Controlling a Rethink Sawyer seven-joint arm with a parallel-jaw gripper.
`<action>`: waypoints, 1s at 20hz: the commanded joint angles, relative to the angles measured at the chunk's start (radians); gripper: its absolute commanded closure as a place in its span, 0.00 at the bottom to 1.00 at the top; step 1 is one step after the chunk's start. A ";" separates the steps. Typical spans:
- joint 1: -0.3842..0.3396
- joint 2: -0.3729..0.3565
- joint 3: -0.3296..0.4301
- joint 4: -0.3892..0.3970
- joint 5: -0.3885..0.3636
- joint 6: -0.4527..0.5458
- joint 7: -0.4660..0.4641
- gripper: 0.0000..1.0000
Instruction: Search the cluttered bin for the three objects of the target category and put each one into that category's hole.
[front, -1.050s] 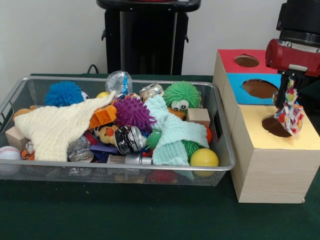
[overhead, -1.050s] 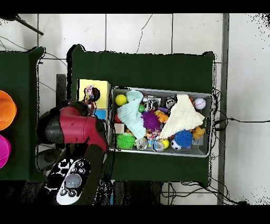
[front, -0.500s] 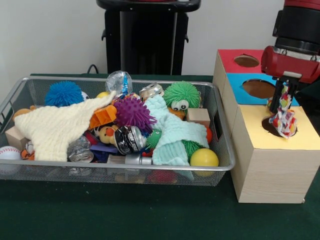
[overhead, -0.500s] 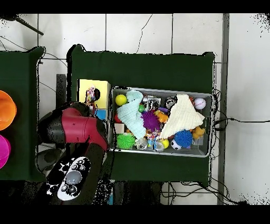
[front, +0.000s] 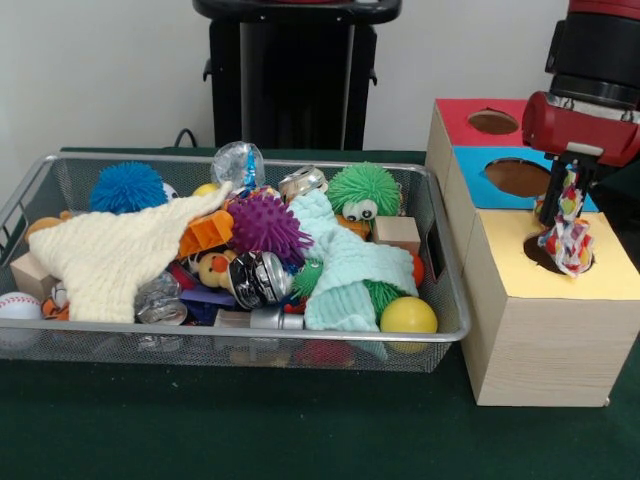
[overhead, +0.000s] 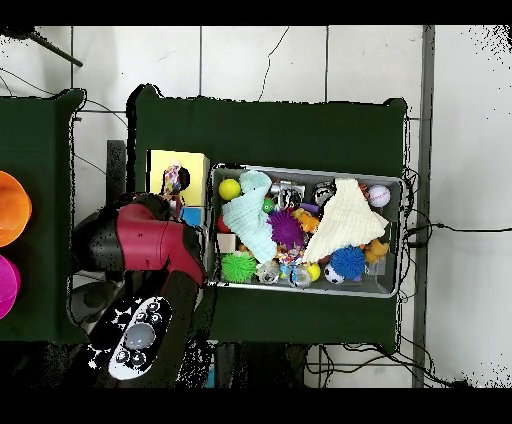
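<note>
My gripper (front: 566, 205) sits at the right of the front view, clamped on a multicoloured rag toy (front: 567, 238) that dangles with its lower end at the dark hole (front: 552, 252) in the yellow top of the wooden sorting box (front: 545, 320). Above that in the frame lie the blue section (front: 515, 177) and the red section (front: 490, 121), each with its own hole. To the left, just beside the box, stands the wire mesh bin (front: 230, 335), heaped with a cream knitted cloth (front: 115, 258), a mint cloth (front: 345, 270), a purple spiky ball (front: 266, 226), a green fuzzy ball (front: 364, 187), a blue spiky ball (front: 127, 186) and a yellow ball (front: 408, 316). In the overhead view the toy (overhead: 173, 180) shows on the yellow top at centre left.
</note>
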 joint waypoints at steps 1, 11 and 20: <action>-0.036 0.106 0.061 0.082 0.015 0.026 0.225 1.00; -0.040 0.118 0.067 0.091 0.003 -0.108 0.236 1.00; -0.036 0.106 0.062 0.100 0.006 -0.132 0.223 0.00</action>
